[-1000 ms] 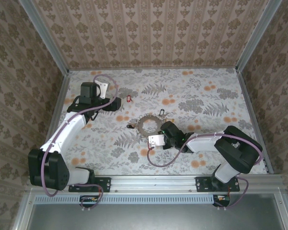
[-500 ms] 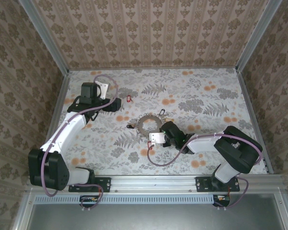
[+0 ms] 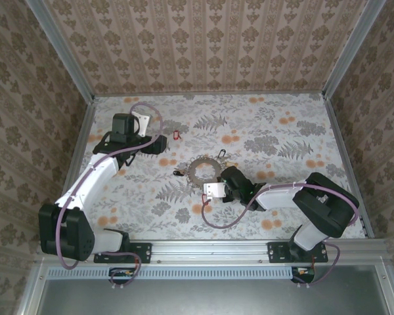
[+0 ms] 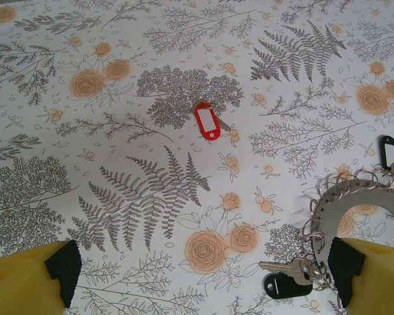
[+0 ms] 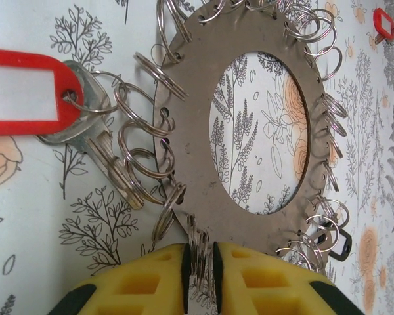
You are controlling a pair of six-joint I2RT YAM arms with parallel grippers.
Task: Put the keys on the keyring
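Note:
The keyring (image 3: pixel 203 172) is a flat grey ring (image 5: pixel 249 118) lying mid-table, its rim hung with several small wire loops. My right gripper (image 5: pixel 200 269) is shut on a bunch of those loops at the ring's near rim. One red-headed key (image 5: pixel 26 92) hangs from a loop on the ring's near side. A second red-headed key (image 4: pixel 207 123) lies loose on the table (image 3: pixel 178 135), ahead of my left gripper (image 4: pixel 203 269), which is open and holds nothing. In the top view the left gripper (image 3: pixel 152 144) is left of the ring.
Black-tagged keys (image 4: pixel 285 285) (image 4: pixel 387 151) hang on the ring's rim. Patterned walls (image 3: pixel 203 46) close the table at the back and sides. The floral tabletop (image 3: pixel 282 131) lies bare to the right.
My right wrist has shifted very slightly towards the ring. The left arm and the loose red key have not moved.

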